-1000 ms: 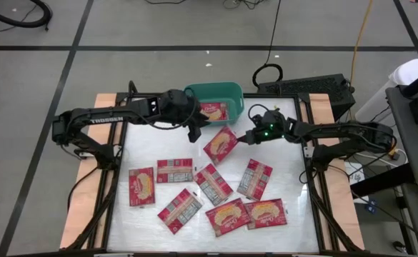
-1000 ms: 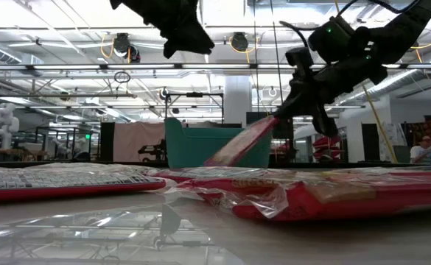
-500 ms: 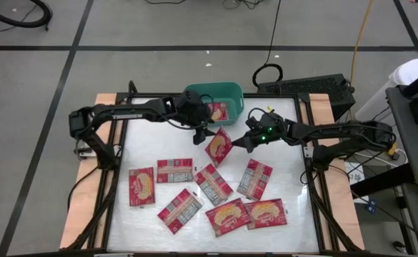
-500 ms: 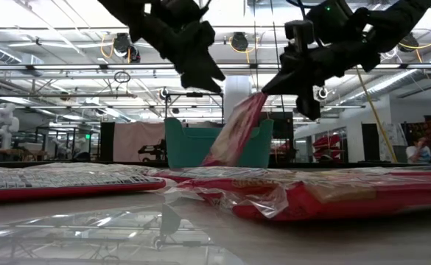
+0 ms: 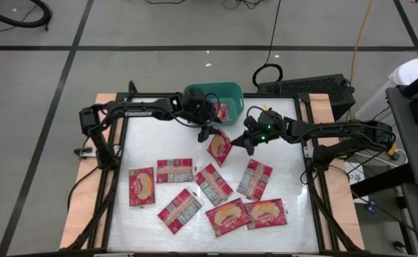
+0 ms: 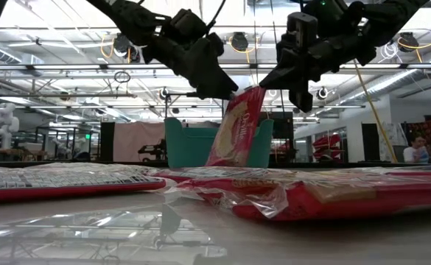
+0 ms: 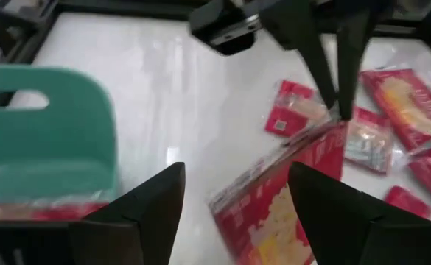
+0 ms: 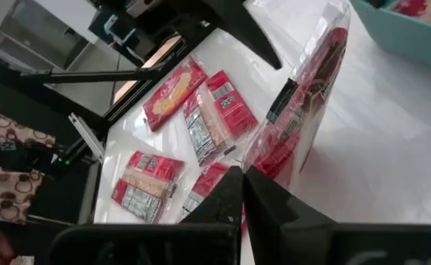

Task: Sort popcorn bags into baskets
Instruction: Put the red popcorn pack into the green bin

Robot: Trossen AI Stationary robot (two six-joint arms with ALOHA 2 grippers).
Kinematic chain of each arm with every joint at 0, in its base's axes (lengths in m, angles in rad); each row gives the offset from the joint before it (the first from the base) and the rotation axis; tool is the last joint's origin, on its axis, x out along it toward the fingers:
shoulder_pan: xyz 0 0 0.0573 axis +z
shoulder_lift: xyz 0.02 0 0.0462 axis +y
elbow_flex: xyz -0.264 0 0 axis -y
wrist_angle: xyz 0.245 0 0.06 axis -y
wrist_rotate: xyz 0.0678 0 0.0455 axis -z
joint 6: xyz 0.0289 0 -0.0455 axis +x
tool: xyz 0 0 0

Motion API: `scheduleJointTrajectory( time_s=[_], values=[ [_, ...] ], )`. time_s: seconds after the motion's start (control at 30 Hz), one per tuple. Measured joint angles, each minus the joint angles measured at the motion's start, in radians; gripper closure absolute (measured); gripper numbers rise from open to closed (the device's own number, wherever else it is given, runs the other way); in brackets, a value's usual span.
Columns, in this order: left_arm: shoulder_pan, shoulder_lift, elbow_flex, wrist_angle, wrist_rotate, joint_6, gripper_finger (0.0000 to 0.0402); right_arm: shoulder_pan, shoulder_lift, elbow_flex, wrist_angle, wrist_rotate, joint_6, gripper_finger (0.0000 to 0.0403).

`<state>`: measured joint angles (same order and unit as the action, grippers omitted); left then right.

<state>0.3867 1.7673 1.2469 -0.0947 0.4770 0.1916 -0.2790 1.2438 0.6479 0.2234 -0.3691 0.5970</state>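
Note:
One red popcorn bag [image 5: 219, 146] stands tilted near the teal basket [image 5: 214, 93], and another bag [image 5: 220, 111] lies inside the basket. My right gripper [image 5: 241, 140] comes from the table's right and is shut on the tilted bag [image 6: 237, 129]. My left gripper [image 5: 207, 131] reaches over from the basket side. It is open, and its fingers [image 7: 138, 213] stand either side of the same bag [image 7: 274, 210], close to its upper edge. Several more bags [image 5: 212, 183] lie flat on the table nearer the front. My right gripper pinches the bag's raised upper edge [image 8: 265, 163] between its two fingers, near one corner [image 6: 259, 90], slanting down from the table's right. The bag stands steeply tilted below the fingers, its lower edge [image 6: 219, 163] resting on the table. My left gripper's fingertip [image 6: 232, 93] is right at the bag's top; whether it touches cannot be told.
The basket [image 6: 193, 143] stands at the table's far edge, just behind the raised bag. Flat bags [image 5: 142, 185] [image 5: 174, 170] [image 5: 255, 178] [image 5: 226, 216] cover the middle and near part of the table. Bare white tabletop [image 5: 287, 135] lies under the right arm. A person [image 6: 419, 151] sits far off in the room.
My right gripper has risen and moved toward the table's left. This tipped the bag from a shallow slant to nearly upright, while its lower edge stayed on the table. My left gripper has swung away from the basket toward the right and near side, down to the bag's top.

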Motion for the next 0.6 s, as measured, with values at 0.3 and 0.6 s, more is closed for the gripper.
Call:
scheduleJointTrajectory(
  time_s=[0.3,0.6],
  values=[
    [-0.010,0.025,0.001,-0.006,0.024,0.112,0.0214,0.000,0.000,0.000,0.000,-0.003,-0.042,0.0403],
    [-0.033,0.042,0.000,-0.049,0.080,0.133,0.0359,-0.001,0.000,0.000,-0.003,0.001,-0.053,0.0403]
  ],
)
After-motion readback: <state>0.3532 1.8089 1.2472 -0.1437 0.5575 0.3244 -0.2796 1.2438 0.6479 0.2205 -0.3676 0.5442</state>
